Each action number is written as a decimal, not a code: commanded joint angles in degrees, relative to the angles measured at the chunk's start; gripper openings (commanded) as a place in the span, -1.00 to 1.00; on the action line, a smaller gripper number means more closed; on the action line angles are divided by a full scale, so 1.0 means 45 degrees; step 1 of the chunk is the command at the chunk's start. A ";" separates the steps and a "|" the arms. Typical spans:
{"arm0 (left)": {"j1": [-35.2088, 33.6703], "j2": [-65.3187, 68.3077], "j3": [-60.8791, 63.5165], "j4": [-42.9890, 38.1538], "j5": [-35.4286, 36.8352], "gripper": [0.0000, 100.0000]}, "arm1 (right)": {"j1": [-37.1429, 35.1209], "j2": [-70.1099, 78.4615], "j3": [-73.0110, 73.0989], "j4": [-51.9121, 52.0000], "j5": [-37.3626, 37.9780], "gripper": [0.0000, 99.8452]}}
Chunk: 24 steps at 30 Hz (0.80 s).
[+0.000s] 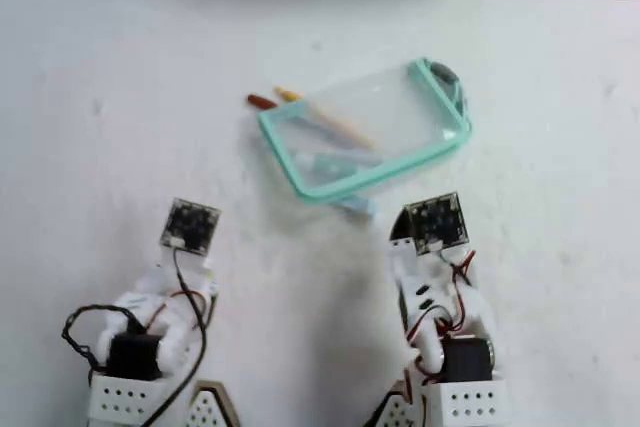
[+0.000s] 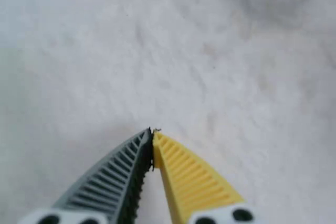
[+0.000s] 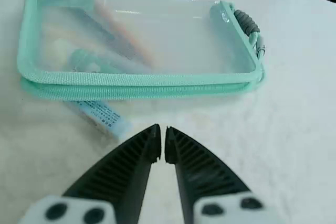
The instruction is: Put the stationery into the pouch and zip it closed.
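A clear pouch [image 1: 365,132] with mint-green trim lies tilted at the table's middle; it is also close ahead in the right wrist view [image 3: 142,51]. An orange pencil [image 1: 330,119] and a red-tipped pen [image 1: 262,101] stick out from under its far left edge. A light blue tube [image 3: 102,116] pokes out from under its near edge [image 1: 352,205]. My right gripper [image 3: 163,145] is shut, empty, just short of the pouch's near edge. My left gripper [image 2: 153,139] is shut over bare table, well left of the pouch. In the high view the left arm [image 1: 190,225] and right arm [image 1: 432,222] sit near the front.
The white table [image 1: 120,87] stretches wide on all sides of the pouch. A grey loop handle [image 1: 445,74] hangs at the pouch's far right end. Dark floor and furniture lie beyond the far table edge.
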 commanded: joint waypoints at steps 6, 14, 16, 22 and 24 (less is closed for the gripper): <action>-0.2608 -0.0029 -0.0020 -0.2442 -0.0137 -0.95 | -0.0049 -0.0068 0.0117 -0.0479 0.0156 -0.96; -0.3233 -0.0029 -0.0020 -0.2403 -0.0117 -0.95 | -0.0947 -0.0049 0.0117 -0.3722 0.0156 -0.96; -0.3214 -0.0029 -0.0020 -0.2559 -0.0098 -0.95 | -0.1201 -0.0029 0.0117 -0.3624 0.0078 -0.96; -0.2803 -0.0029 -0.0020 -0.2559 -0.0098 -0.95 | -0.2315 -0.0029 0.0117 -0.1495 0.0059 -0.96; -0.2803 -0.0029 -0.0059 -0.2559 -0.0117 -0.95 | -0.2335 -0.0029 0.0117 -0.0889 0.0059 -0.96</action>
